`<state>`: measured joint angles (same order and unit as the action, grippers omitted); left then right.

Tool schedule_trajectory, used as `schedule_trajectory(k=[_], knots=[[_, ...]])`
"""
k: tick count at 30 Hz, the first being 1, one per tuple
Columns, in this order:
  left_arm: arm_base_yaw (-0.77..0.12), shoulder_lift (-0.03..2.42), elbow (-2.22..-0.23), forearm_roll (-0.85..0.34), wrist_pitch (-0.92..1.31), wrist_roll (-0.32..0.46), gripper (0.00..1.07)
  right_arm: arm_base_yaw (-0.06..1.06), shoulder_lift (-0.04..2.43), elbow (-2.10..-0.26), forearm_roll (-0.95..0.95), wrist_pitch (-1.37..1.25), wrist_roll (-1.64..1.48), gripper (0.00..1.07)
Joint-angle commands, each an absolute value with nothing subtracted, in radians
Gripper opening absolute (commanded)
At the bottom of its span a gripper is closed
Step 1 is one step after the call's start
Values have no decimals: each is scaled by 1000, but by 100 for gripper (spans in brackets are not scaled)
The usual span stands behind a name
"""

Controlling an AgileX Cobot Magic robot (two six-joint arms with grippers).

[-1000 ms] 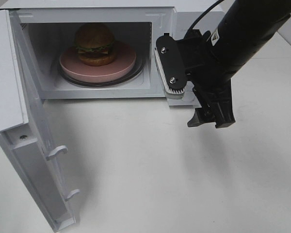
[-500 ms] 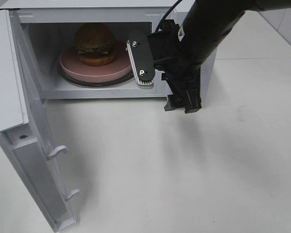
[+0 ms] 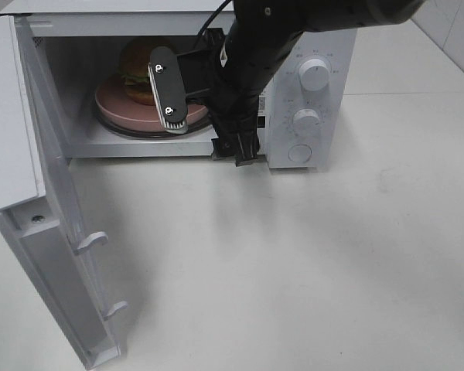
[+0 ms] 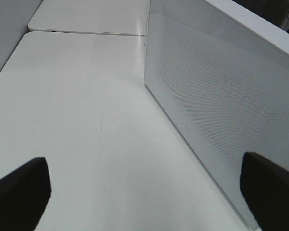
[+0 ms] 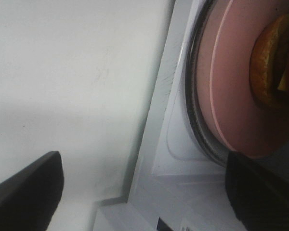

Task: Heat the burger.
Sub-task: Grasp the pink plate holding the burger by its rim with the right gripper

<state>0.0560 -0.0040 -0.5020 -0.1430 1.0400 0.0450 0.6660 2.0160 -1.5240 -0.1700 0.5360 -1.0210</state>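
The burger (image 3: 138,68) sits on a pink plate (image 3: 127,108), plate on the glass turntable (image 3: 139,131), all inside the microwave (image 3: 309,46) cavity. Door (image 3: 39,193) hangs wide open on the cavity's left side in the high view.

Right end effector (image 3: 205,124) is at the cavity mouth, fingers spread apart, nothing between them. One finger (image 3: 168,89) is up in front of the plate, the other is low at the sill. In the right wrist view the burger (image 5: 274,67) and plate (image 5: 236,86) lie just past the sill, beyond the finger tips, w/ clear gap, no contact. Burger is roughly round, no real long axis.

Left end effector (image 4: 144,192) is also spread apart and empty; its wrist view shows only the perforated door panel (image 4: 216,110) and bare bench (image 4: 77,106). It's out of the high view, so it looks to sit outside the door, on the door's far side from the cavity.

My read: burger is already inside, and the next step is taking the plate out. Left arm seems nearer the door; right arm must clear the opening before any closing or the door hits it.

Count: 1 burger, 1 plate, 1 microwave, 2 dials (image 3: 315,73) plus 1 round button (image 3: 298,153).
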Motion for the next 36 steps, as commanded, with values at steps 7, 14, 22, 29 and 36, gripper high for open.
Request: schedule_trajectory(k=[7, 14, 22, 29, 36], knots=[[58, -25, -499, -147, 1038, 46, 101, 668, 2128, -1648, -172, 503, -1010, 86], [58, -25, -499, -147, 1038, 46, 101, 671, 2210, -1737, -172, 498, -999, 85], [58, -25, -499, -147, 1038, 46, 101, 671, 2279, -1812, -172, 507, -999, 84], [58, -25, -499, -147, 1038, 46, 101, 670, 2346, -1887, -172, 514, -999, 84], [58, -25, -499, -147, 1038, 46, 101, 653, 2399, -1971, -172, 515, -1003, 83]])
